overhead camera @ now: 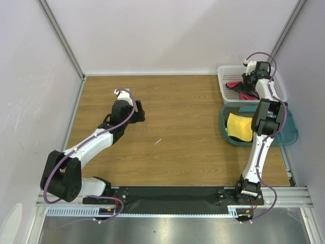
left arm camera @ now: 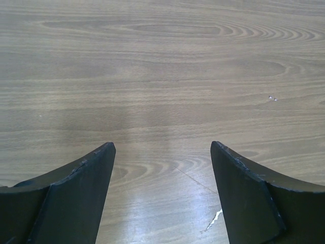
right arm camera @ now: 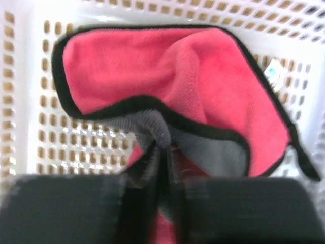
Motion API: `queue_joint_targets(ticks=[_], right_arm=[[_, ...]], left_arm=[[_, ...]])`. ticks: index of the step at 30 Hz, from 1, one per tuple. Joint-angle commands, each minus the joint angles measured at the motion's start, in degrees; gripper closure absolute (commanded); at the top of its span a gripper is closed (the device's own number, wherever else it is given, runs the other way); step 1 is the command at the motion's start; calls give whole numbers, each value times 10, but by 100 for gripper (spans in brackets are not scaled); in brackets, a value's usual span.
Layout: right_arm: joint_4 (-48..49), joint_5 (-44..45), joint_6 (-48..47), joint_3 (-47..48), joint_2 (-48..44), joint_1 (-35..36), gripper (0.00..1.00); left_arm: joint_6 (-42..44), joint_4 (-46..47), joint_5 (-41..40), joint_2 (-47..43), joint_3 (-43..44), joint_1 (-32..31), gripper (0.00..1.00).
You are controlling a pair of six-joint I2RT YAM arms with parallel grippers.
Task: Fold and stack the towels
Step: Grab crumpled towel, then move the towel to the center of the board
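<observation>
A pink-red towel (right arm camera: 193,71) with black edging and a grey-black back lies bunched in the white lattice basket (right arm camera: 76,147). My right gripper (right arm camera: 163,147) is down in the basket, its jaws pinched together on a fold of that towel's dark underside. From above, the right gripper (overhead camera: 250,80) sits over the basket (overhead camera: 223,84), with a bit of pink towel (overhead camera: 234,85) showing beside it. A yellow towel (overhead camera: 239,127) lies in the teal tub (overhead camera: 226,133). My left gripper (left arm camera: 162,152) hovers open just over bare wood, nothing between its fingers (left arm camera: 86,178).
The basket and tub stand at the table's far right, close to the right wall. The left arm (overhead camera: 101,140) reaches over the left middle of the wooden table (overhead camera: 177,132). A small white scratch (left arm camera: 216,218) marks the wood near the left fingers.
</observation>
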Motion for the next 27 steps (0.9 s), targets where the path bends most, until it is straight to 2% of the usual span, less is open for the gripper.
queue_joint_targets(ticks=[1,2,8,11,12,15,18,19,21,24,27], right_arm=[[4,14,16,33,-28,-3,97],[6,15,27,33,-52,-2,100],[4,36,40,15,-161,30,100],[0,47,49,-6,-227,63,100],[-3,51,54,-12,-245,69,100],[-3,60,84,-37,-301,100,100],[-15,50,97,-44,-348,129,100],[-18,50,101,-45,-369,158,100],[-31,35,101,-51,-389,176,100],[-23,4,124,-82,-437,216,100],[14,-23,149,-152,-490,252,100]], left_arm=[[19,7,-16,-25,32,4,18],[19,8,-15,-28,32,4,17],[26,24,5,-50,42,5,17],[74,74,89,-57,45,2,19],[111,93,162,-58,47,-3,19],[176,163,208,-50,57,-35,20],[189,209,241,-27,81,-59,19],[187,233,270,-19,85,-63,19],[175,268,280,0,95,-68,19],[141,294,255,17,106,-68,19],[127,326,249,24,104,-68,18]])
